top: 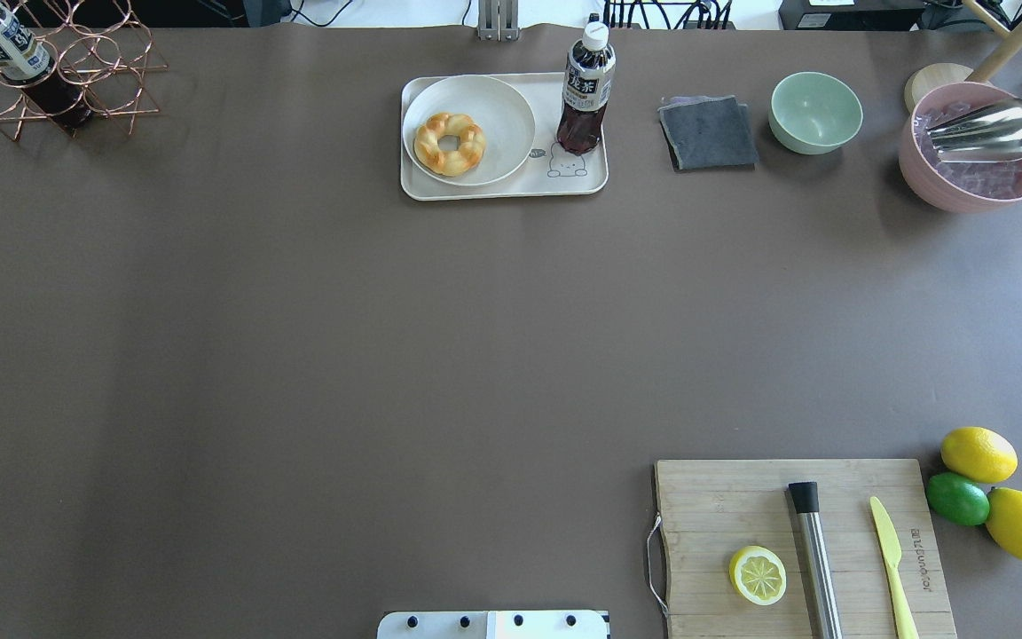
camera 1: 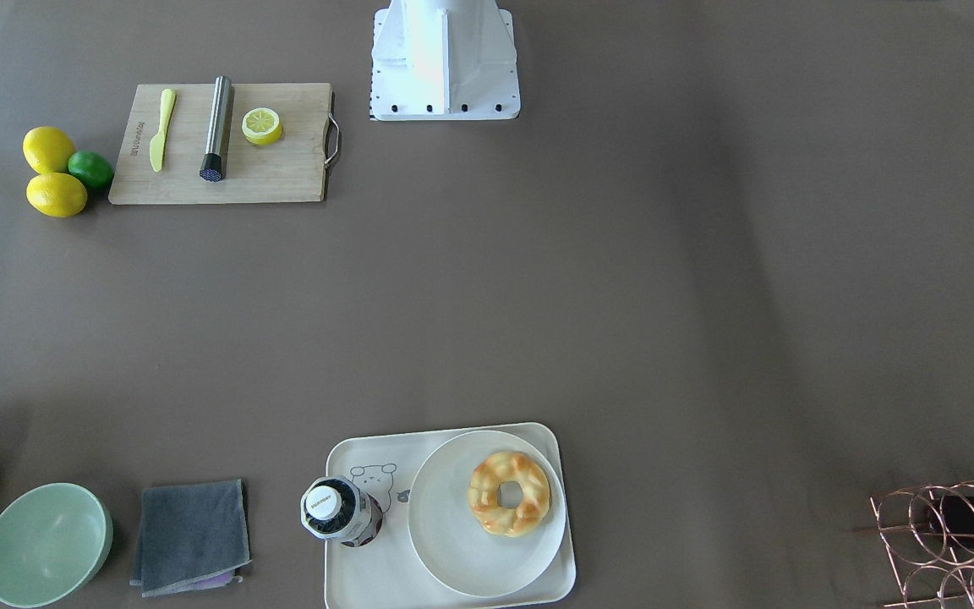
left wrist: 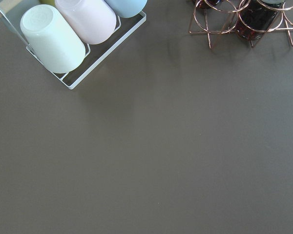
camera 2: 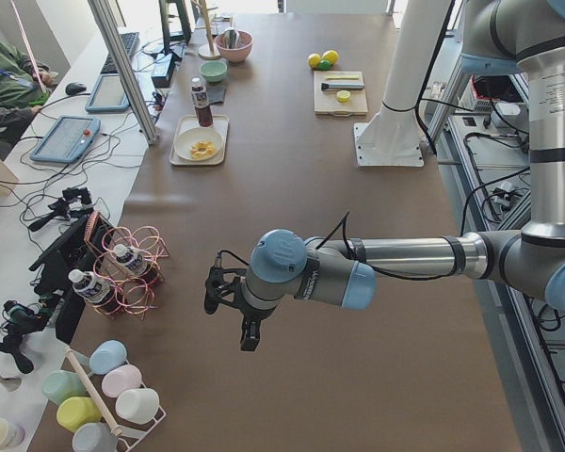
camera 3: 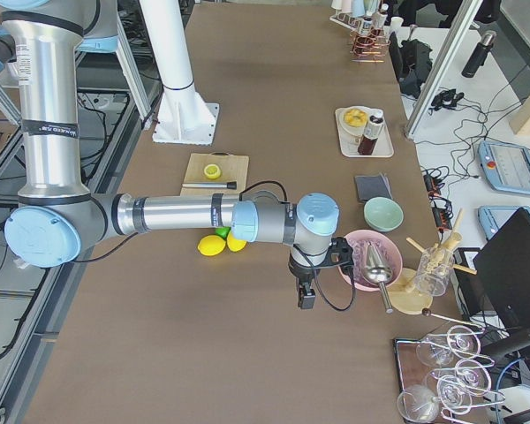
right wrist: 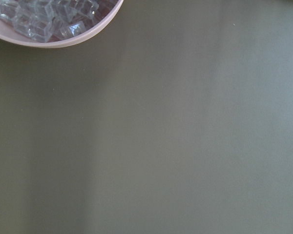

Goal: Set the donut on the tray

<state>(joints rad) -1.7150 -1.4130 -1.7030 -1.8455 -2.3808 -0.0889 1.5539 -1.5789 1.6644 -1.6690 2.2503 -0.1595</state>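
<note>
The golden-brown braided donut point(camera 1: 509, 493) lies on a round off-white plate point(camera 1: 453, 550), which sits on the cream-white tray point(camera 1: 369, 575) with a bear drawing. It also shows in the overhead view point(top: 450, 143) on the tray point(top: 582, 182) at the table's far side. My left gripper point(camera 2: 228, 320) shows only in the exterior left view, far from the tray near the table's left end. It is open. My right gripper point(camera 3: 305, 296) shows only in the exterior right view, beside a pink bowl. It is open.
A dark tea bottle point(top: 584, 93) stands on the tray next to the plate. A grey cloth point(top: 708, 133), a green bowl point(top: 816, 112) and a pink bowl of ice point(top: 977, 146) lie to its right. A cutting board point(top: 804, 550) holds a lemon half; a copper rack point(top: 50, 71) stands far left.
</note>
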